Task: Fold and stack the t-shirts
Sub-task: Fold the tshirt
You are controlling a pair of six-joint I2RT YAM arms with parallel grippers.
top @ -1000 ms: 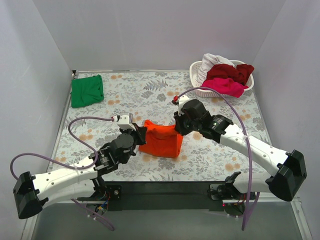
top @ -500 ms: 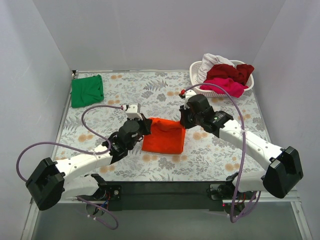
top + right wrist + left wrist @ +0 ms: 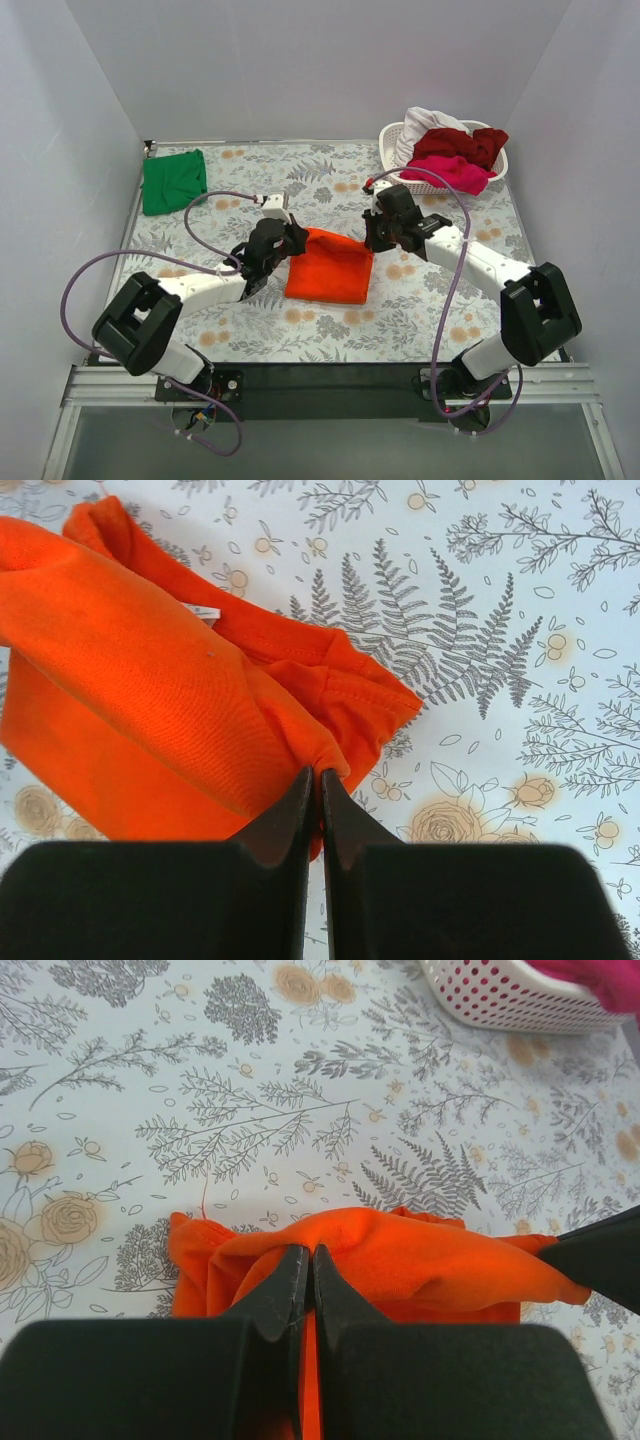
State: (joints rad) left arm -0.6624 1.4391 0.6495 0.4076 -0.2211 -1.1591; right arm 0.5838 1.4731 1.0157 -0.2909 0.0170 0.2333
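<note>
The bright orange-red t-shirt (image 3: pixel 330 268) lies partly folded at the middle of the table. My left gripper (image 3: pixel 296 238) is shut on its far left corner; in the left wrist view (image 3: pixel 308 1252) the cloth (image 3: pixel 420 1260) bunches between the closed jaws. My right gripper (image 3: pixel 371 240) is shut on its far right corner, seen in the right wrist view (image 3: pixel 318 775) pinching a fold of the shirt (image 3: pixel 150 670). Both hold the far edge a little above the table. A folded green t-shirt (image 3: pixel 174 181) lies at the far left. Dark red (image 3: pixel 460 145), magenta pink (image 3: pixel 455 174) and white (image 3: pixel 425 122) shirts fill the basket.
The white lattice basket (image 3: pixel 410 182) stands at the far right corner; its wall also shows in the left wrist view (image 3: pixel 510 1000). The table has a floral cloth (image 3: pixel 300 180). Grey walls close in the left, right and far sides.
Both grippers have moved away from the near edge toward the far side, carrying the orange-red shirt's edge with them. The shirt now lies spread longer over its lower layer.
</note>
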